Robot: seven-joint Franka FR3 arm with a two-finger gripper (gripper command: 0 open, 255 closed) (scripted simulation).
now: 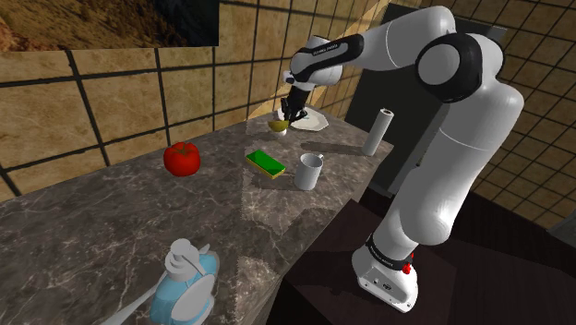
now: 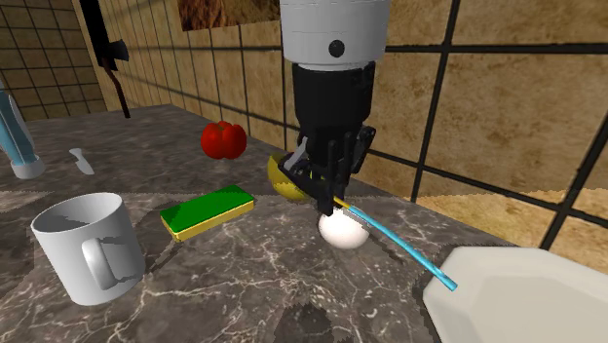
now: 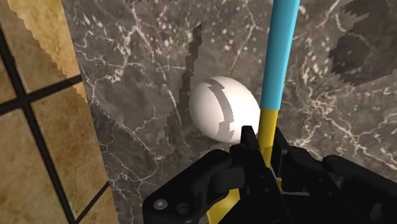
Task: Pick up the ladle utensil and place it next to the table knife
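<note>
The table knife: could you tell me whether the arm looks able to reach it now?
Probably yes: the gripper, shut on the ladle, hangs above the counter, and the sponge and tomato toward the table knife sit low.

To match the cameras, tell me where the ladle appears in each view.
Shoulder view: ladle at the far end of the counter, in the hand.
Second exterior view: ladle at centre, blue handle slanting to lower right.
Wrist view: ladle's blue handle leads out from the hand, past the egg.
Shared landmark: the marbled counter.
</note>
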